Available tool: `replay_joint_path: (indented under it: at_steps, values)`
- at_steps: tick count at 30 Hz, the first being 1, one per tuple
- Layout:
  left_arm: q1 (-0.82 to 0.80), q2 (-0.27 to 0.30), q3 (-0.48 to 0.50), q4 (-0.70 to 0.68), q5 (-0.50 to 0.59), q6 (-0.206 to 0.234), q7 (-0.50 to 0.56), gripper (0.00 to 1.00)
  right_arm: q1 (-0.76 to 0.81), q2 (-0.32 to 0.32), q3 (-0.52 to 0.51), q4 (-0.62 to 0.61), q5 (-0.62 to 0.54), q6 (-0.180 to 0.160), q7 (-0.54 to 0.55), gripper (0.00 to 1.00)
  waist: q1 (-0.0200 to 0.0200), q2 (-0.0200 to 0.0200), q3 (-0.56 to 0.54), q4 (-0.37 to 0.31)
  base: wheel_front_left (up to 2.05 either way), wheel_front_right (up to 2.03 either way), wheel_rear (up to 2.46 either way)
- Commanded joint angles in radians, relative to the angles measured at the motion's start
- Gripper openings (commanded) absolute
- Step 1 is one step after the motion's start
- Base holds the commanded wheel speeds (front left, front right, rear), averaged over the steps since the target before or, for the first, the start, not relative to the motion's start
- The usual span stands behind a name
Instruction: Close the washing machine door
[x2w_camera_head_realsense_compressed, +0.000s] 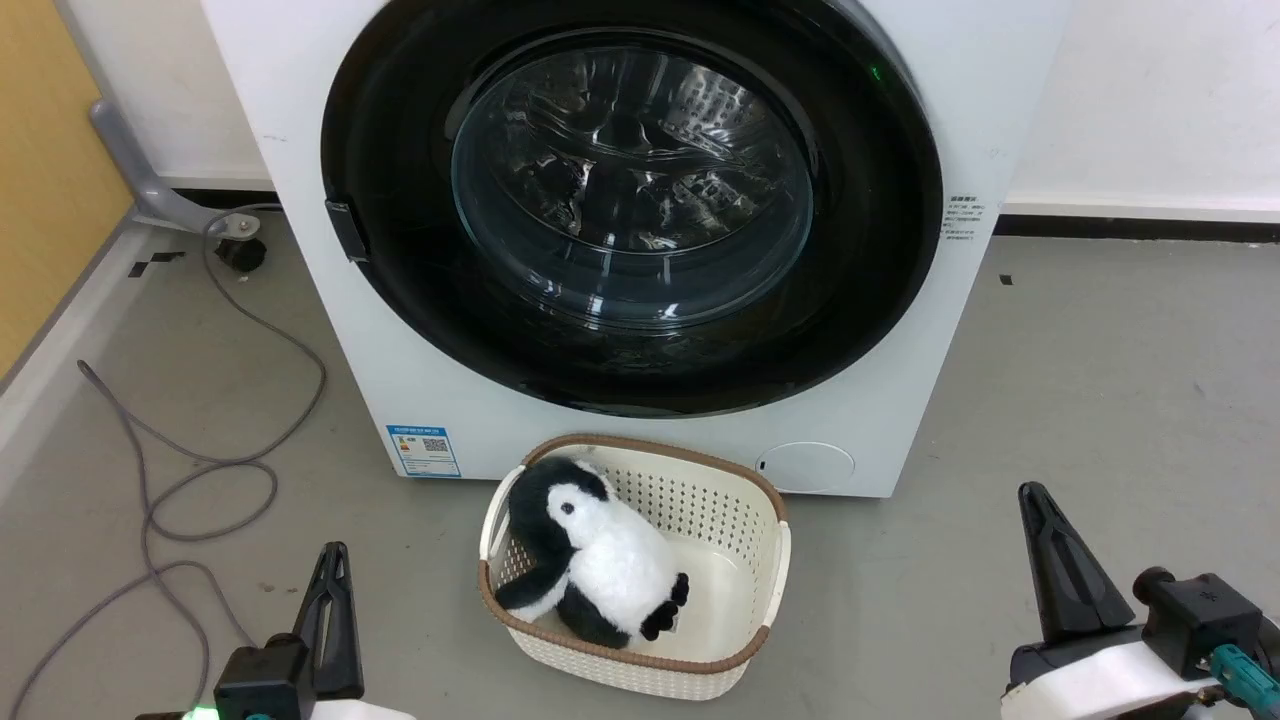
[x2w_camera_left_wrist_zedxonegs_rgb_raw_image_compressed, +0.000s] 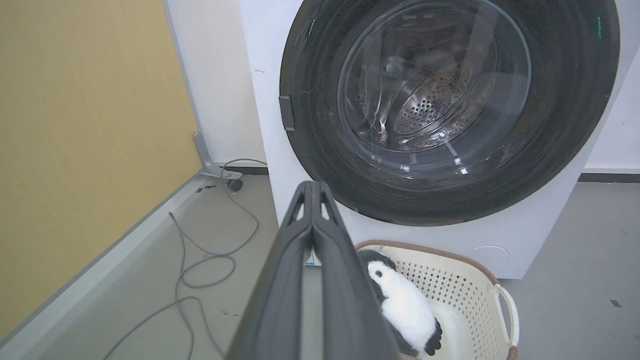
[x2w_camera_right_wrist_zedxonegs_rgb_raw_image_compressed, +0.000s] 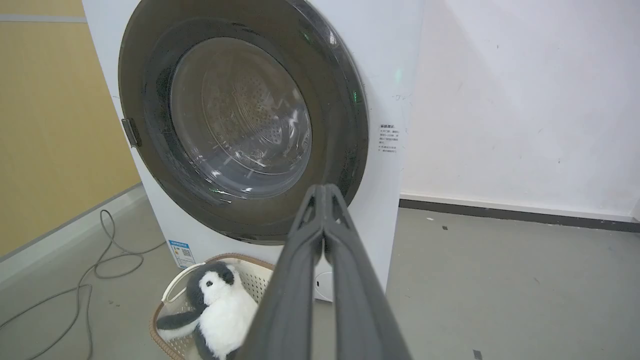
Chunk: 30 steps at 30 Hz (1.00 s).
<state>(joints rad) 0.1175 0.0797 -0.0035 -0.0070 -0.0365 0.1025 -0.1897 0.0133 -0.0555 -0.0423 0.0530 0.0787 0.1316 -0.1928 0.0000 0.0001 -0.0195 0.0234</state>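
Low at left, the left gripper (x2w_camera_head_realsense_compressed: 333, 560), clenched and empty, is nearer the latch edge of the large round black-rimmed glass washing machine door (x2w_camera_head_realsense_compressed: 630, 200), which lies ahead and above, seemingly already flush on the big white front-loading washing machine (x2w_camera_head_realsense_compressed: 420, 400); a cream perforated plastic basket (x2w_camera_head_realsense_compressed: 770, 600) holding a black-and-white plush penguin (x2w_camera_head_realsense_compressed: 600, 560) stands between, and the right gripper (x2w_camera_head_realsense_compressed: 1035, 505) is likewise clenched and empty.
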Motion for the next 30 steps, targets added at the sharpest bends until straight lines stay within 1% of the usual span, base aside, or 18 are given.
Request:
replay_joint_path:
  at_steps: [1, 30]
  values:
    - [-0.016, -0.001, 0.001, 0.002, 0.01, -0.003, 0.005, 0.0, -0.003, 0.001, 0.003, -0.008, -0.008, 0.0, 0.007, 0.0, 0.0, -0.0001, 0.0, 0.0, 0.0, 0.0, 0.0]
    - [-0.049, -0.01, 0.002, 0.004, 0.018, -0.035, 0.065, 0.0, -0.007, 0.003, 0.015, -0.022, -0.031, 0.0, 0.067, 0.0, 0.0, -0.0001, 0.006, -0.008, 0.0, 0.0, 0.0]
